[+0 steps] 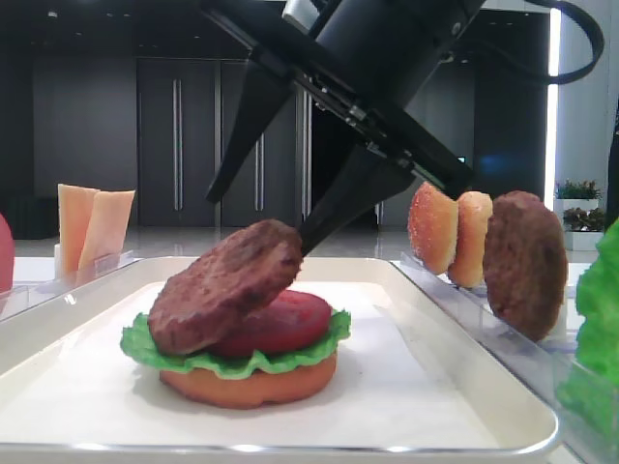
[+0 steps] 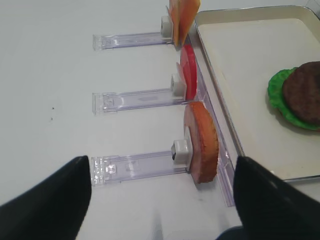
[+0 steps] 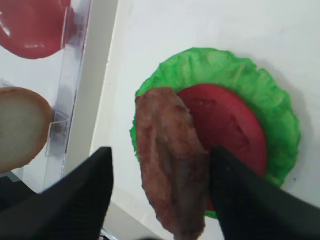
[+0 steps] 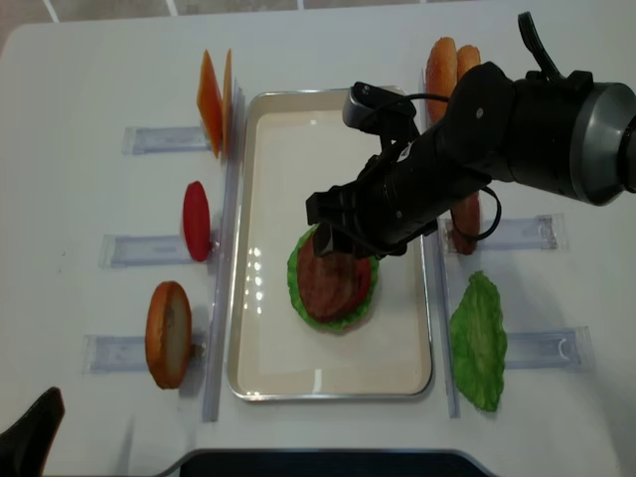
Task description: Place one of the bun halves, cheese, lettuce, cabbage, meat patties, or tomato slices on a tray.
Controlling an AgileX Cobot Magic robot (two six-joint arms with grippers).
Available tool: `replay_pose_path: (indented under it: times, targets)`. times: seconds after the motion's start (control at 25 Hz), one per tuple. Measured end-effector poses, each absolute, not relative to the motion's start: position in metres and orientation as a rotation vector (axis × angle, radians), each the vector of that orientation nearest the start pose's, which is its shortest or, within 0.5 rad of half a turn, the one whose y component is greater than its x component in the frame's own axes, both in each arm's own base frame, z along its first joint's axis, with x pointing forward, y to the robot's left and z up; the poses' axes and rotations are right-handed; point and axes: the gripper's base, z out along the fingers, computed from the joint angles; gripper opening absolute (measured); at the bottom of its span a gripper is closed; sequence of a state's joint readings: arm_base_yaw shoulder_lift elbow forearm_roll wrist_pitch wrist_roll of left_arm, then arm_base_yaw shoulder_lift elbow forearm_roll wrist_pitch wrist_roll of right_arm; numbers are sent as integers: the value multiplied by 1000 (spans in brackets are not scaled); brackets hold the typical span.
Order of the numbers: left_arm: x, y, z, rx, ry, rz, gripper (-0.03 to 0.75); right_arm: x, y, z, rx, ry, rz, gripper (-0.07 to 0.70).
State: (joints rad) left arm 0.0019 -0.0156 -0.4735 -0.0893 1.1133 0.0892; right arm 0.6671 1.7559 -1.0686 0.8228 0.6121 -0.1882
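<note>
On the cream tray [image 1: 435, 391] a bun half [image 1: 253, 383] carries lettuce [image 1: 145, 348], a tomato slice [image 1: 285, 324] and, on top, a tilted brown meat patty [image 1: 227, 285]. My right gripper [image 1: 257, 215] hangs over this stack, open. In the right wrist view the patty [image 3: 170, 165] stands between the fingers [image 3: 95, 190]. It leans on the right one, and a gap shows on its left. My left gripper [image 2: 161, 162] is open and holds nothing, left of the tray [image 2: 240, 55], near a bun half [image 2: 201, 142] in a rack.
Clear racks flank the tray [image 4: 268, 159]. On the left they hold cheese [image 4: 214, 89], a tomato slice [image 4: 197, 221] and a bun half [image 4: 169, 333]. On the right are two bun halves [image 4: 447, 65], a patty [image 1: 525, 263] and lettuce [image 4: 479, 340].
</note>
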Motion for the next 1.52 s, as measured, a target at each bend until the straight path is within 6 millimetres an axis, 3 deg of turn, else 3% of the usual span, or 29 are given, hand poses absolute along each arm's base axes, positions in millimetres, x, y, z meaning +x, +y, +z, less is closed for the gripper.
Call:
replay_pose_path:
  times: [0.4, 1.04, 1.32, 1.52]
  targets:
    - [-7, -7, 266, 98, 2102, -53, 693, 258, 240, 198, -430, 2782, 742, 433]
    - [-7, -7, 266, 98, 2102, -53, 693, 279, 230, 242, -534, 2846, 358, 433]
    - [-7, -7, 266, 98, 2102, -53, 693, 301, 203, 268, -438, 2889, 275, 433]
    - [-7, -7, 266, 98, 2102, -53, 693, 319, 163, 274, -344, 2941, 224, 430]
